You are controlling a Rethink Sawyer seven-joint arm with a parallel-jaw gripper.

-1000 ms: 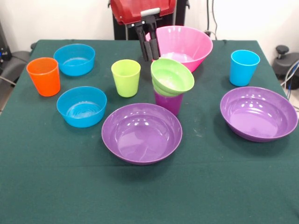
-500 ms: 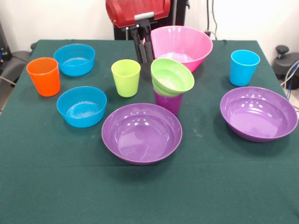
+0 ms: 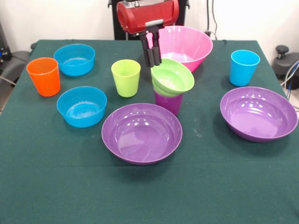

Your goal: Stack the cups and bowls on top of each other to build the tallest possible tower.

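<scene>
The gripper [image 3: 153,63] hangs from the red arm head [image 3: 147,15], just above the far left rim of the green bowl [image 3: 173,76]. The jaws stand close together, almost touching, and grasp nothing.

The tower consists of the purple cup [image 3: 169,102], upright on the worktop [image 3: 149,186], with the green bowl seated on its mouth. The bowl is tilted: its opening faces up and toward the near right, and its far left rim is the high side. The cup's long axis is vertical.

The pink bowl [image 3: 184,44] stands directly behind the tower, mouth up. One purple bowl [image 3: 141,133] lies just in front of the tower; the second purple bowl [image 3: 258,113] lies well apart at the right. The lime green cup [image 3: 126,78] stands upright left of the tower. The light blue cup [image 3: 244,67] stands upright at far right. The orange cup [image 3: 44,76] and two blue bowls [image 3: 74,59] [image 3: 81,106] occupy the left side, all mouths up.
</scene>
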